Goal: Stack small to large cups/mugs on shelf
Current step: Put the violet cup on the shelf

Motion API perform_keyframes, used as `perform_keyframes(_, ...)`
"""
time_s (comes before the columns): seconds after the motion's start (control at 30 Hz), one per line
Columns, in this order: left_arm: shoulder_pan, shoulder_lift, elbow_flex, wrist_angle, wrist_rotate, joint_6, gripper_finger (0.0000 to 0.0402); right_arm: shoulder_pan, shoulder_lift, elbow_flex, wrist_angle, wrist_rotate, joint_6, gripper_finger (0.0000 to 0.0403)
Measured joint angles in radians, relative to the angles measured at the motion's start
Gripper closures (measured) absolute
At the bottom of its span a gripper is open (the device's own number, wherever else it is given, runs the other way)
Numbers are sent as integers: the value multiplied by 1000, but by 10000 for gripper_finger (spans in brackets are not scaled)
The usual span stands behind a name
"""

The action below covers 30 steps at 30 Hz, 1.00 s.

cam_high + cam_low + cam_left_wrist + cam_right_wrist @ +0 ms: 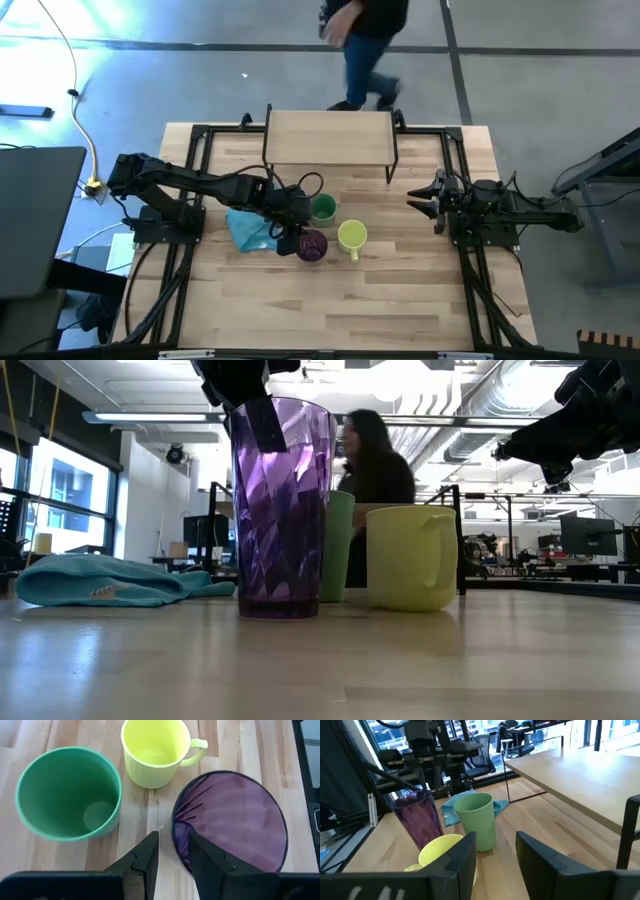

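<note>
The purple tumbler (312,245) stands on the table by its base, also in the low view (282,510). The green cup (323,208) stands just beyond it and the yellow-green mug (352,237) to its right, handle toward the near edge. The shelf (328,138) stands at the table's far side. My left gripper (172,845) is open above the tumbler's left rim, one finger inside the tumbler and one outside. My right gripper (422,198) is open and empty at the right, pointing at the cups. My left gripper comes from above, pointing down, astride the tumbler's rim (175,832) on its left side. One finger (202,852) is inside the tumbler and the other (147,852) is outside. A gap shows at the outer finger; I cannot tell whether the gripper touches the wall.
A light blue cloth (250,230) lies on the table just left of the tumbler, under my left arm. A person (365,40) moves beyond the table's far edge, behind the shelf. Bare tabletop (330,310) lies toward the near edge.
</note>
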Motion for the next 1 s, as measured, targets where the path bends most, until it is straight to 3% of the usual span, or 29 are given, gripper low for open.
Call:
perform_keyframes(0.37,0,41,-2,2,-20,3,309,0,12,0,-4,0,3,275)
perform_keyframes(0.6,0,41,-2,18,-49,9,391,0,13,0,-5,1,-5,275)
perform_keyframes(0.9,1,29,0,-16,-7,-28,396,0,13,-1,-11,2,-21,275)
perform_keyframes(1.0,0,24,23,-100,-10,-49,398,0,13,0,-14,2,-20,275)
